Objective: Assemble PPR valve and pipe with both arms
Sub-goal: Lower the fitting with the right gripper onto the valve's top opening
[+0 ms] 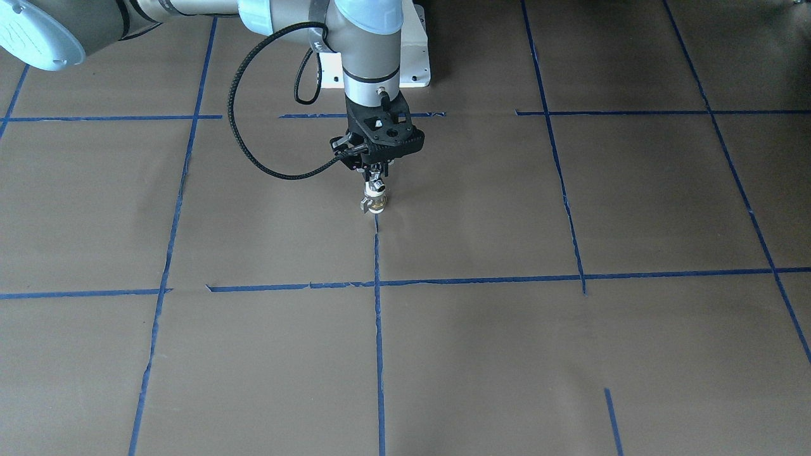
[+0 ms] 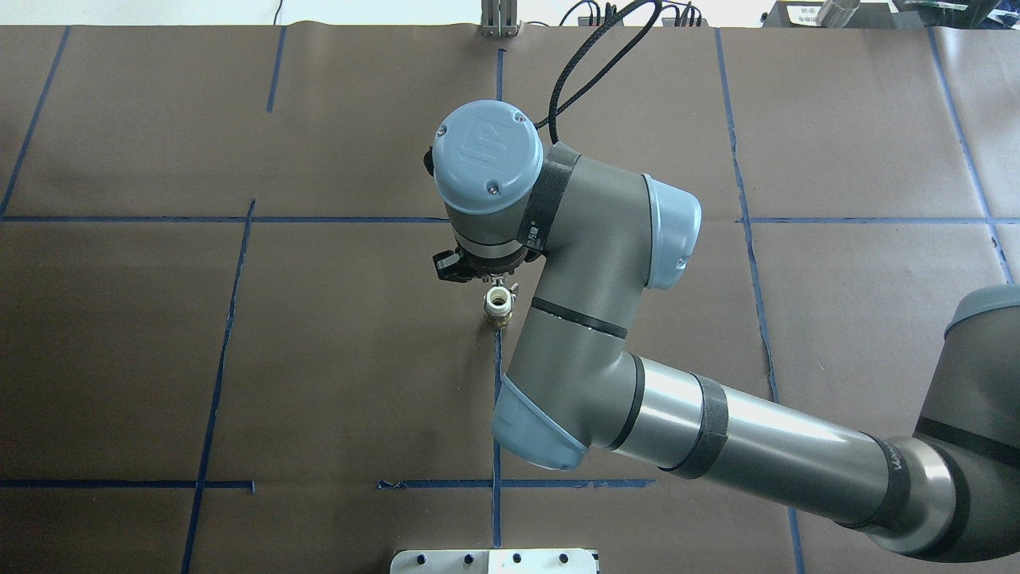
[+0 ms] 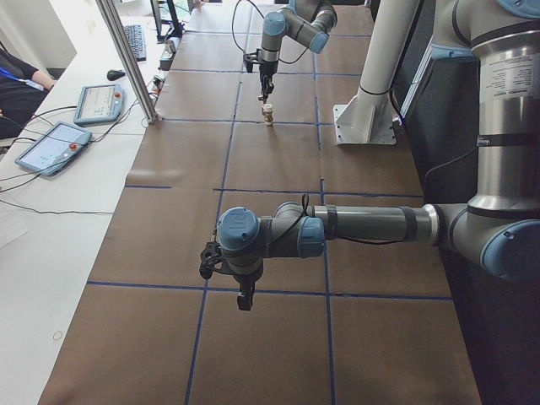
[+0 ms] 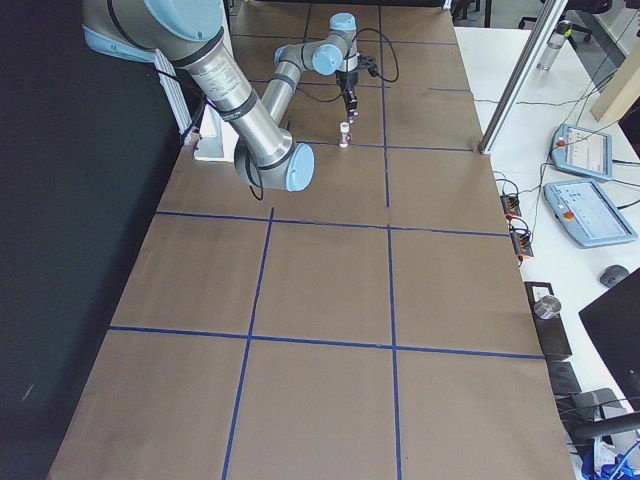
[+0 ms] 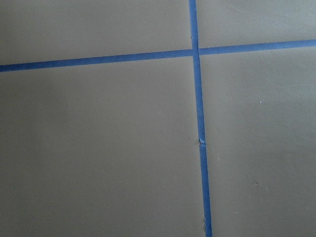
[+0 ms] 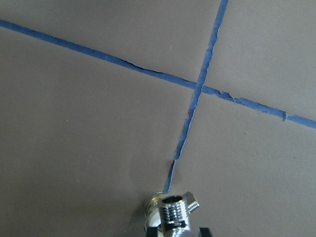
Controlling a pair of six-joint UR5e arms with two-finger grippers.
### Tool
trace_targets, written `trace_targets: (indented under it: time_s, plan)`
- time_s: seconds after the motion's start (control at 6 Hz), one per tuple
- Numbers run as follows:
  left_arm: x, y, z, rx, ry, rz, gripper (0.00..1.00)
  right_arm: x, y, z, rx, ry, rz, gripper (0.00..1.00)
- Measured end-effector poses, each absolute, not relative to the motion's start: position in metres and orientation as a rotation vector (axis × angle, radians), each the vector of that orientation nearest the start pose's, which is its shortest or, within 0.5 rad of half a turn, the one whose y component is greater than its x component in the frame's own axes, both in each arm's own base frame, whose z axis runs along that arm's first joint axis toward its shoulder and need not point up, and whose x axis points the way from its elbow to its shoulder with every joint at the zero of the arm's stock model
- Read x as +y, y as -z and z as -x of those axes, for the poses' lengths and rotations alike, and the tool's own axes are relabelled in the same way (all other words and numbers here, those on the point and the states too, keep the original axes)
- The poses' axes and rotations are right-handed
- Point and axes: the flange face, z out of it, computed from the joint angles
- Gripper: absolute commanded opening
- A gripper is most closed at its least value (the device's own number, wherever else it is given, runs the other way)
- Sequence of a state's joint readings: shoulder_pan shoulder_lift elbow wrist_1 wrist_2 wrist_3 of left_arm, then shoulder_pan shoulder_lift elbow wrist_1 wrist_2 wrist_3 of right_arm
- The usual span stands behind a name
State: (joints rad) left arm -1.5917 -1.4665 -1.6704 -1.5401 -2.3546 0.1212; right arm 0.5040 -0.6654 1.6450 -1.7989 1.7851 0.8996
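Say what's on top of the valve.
The pipe, in the right gripper, hangs just above the valve. Whether they touch is too small to tell; the wrist view shows the pipe and only part of the valve.

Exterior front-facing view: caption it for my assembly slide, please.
Right end effector holds the pipe over the PPR valve standing on a blue tape line.

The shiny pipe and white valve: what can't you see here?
1. Whether the pipe touches the valve: too small in front and side views; overhead, the right arm mostly covers the pipe.
2. Right wrist view: bottom edge cuts off the pipe; the valve is partly hidden.
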Motion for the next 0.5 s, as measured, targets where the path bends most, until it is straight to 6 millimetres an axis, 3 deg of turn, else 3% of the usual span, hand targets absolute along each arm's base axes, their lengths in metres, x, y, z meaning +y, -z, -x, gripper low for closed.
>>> trace_targets:
  time_s: [0.5]
  plan:
    - [-0.4437, -0.661, 0.0719, 0.786, -0.082, -0.022, 1.0, -0.4211, -0.1084, 0.5613, -0.73, 0.256, -0.233, 0.0]
